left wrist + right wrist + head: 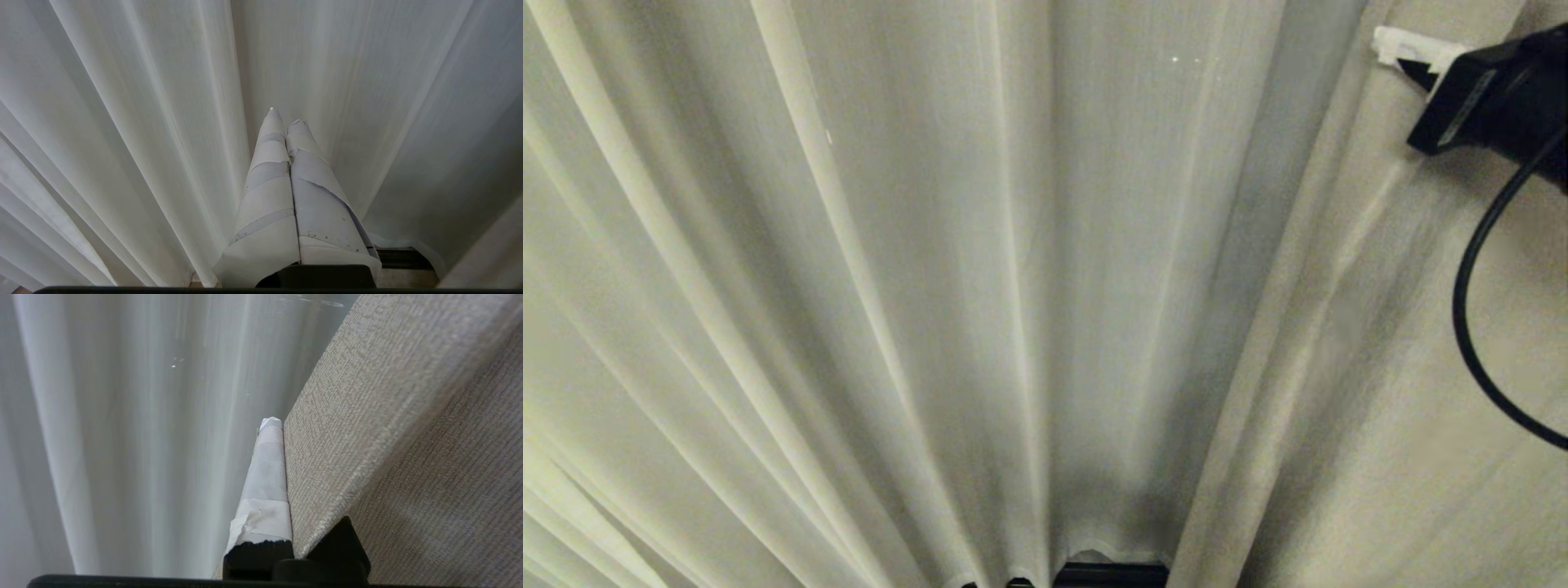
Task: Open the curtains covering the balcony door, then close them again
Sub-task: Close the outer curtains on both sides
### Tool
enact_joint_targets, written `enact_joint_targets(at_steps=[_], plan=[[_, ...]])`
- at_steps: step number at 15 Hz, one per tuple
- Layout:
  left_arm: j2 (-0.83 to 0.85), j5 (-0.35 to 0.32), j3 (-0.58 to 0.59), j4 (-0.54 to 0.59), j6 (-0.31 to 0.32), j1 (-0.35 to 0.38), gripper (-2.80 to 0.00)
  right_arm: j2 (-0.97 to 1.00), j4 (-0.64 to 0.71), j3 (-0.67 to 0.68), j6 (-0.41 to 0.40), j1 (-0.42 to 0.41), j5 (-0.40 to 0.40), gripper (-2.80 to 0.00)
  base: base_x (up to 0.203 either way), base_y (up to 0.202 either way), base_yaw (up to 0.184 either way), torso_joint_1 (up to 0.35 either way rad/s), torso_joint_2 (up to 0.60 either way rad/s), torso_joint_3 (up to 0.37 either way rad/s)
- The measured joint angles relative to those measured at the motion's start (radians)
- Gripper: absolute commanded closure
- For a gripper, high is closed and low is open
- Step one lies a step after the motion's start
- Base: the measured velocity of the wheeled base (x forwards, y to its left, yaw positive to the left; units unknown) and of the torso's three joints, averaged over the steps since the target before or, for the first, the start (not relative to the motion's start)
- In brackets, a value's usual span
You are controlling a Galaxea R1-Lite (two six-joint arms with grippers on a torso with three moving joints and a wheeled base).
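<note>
Head view taking in sheer curtain (947, 269) across most of the frame, thick curtain (1405, 367) hanging at right, its edge overlapping the sheer. Right gripper (1401, 53) reaching in at upper right, white tip lying against the thick cloth, black cable (1470, 327) looping below. Dark door frame (1111, 576) peeking out under the hem.

Right wrist view adding what the head view is lacking: one taped finger (265, 477) showing, woven edge (347, 437) pressing right against it and hiding the other; jaws clamped on the thick curtain.

Left wrist view showing left gripper (286, 116), fingers together and holding nothing, pointing at sheer folds (143, 122), just short of them. Glass hiding behind fabric throughout.
</note>
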Motion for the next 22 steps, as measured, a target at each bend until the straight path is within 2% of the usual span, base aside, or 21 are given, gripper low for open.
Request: enact_joint_targets(at_steps=[7,12,16,22], plan=[[0.0,0.0,0.0,0.0,-0.001,0.0,0.0,0.147,-0.016,-0.164,0.003,0.109,-0.084,0.0,0.0,0.0,0.0,0.0,0.0,0.0],[0.0,0.0,0.0,0.0,-0.001,0.0,0.0,0.199,-0.043,-0.185,0.0,0.183,-0.097,0.0,0.0,0.0,0.0,0.0,0.0,0.0],[0.0,0.0,0.0,0.0,-0.001,0.0,0.0,0.237,-0.044,-0.24,-0.004,0.249,-0.16,0.0,0.0,0.0,0.0,0.0,0.0,0.0],[0.0,0.0,0.0,0.0,0.0,0.0,0.0,0.283,-0.061,-0.269,-0.023,0.318,-0.196,0.0,0.0,0.0,0.0,0.0,0.0,0.0]])
